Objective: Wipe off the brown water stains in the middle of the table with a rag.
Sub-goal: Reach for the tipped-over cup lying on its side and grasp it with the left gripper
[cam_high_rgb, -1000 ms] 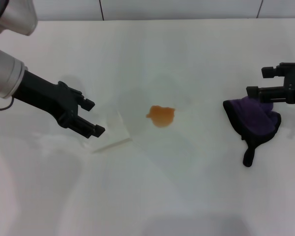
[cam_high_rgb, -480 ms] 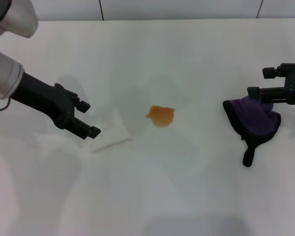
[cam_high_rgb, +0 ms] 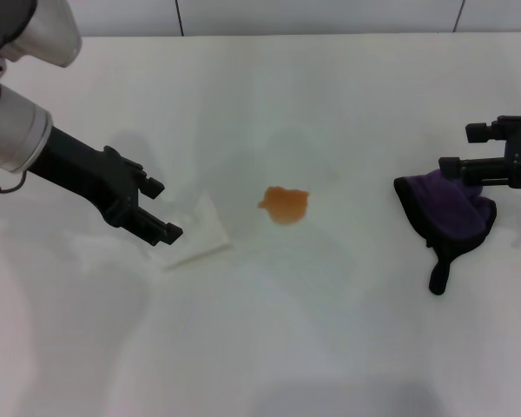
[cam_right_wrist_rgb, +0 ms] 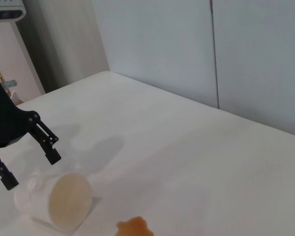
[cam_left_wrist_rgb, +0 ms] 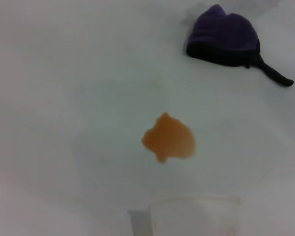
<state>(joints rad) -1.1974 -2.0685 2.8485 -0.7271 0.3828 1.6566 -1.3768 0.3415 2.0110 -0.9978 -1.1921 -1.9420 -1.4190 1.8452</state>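
While the brown water stains (cam_high_rgb: 285,204) sit as one orange-brown blotch near the middle of the table (cam_high_rgb: 330,104), nothing touches them. Rag (cam_high_rgb: 447,217): dark purple heap with black edging, lying on the table at the right, well apart from the blotch; its black tail points toward the near edge.

Right gripper (cam_high_rgb: 465,149) hangs over the far edge of the rag, fingers spread wide, nothing between them; contact with the cloth cannot be told.

Left gripper (cam_high_rgb: 159,209) is at the left, fingers parted wide, tips at the paper cup (cam_high_rgb: 195,231). Cup is white, tipped on its side, left of the blotch and apart from it. Right wrist view shows the cup's (cam_right_wrist_rgb: 54,196) open mouth facing the stain (cam_right_wrist_rgb: 133,227), with the left gripper's black fingers (cam_right_wrist_rgb: 46,142) just beside the cup's base, not clamped on it.
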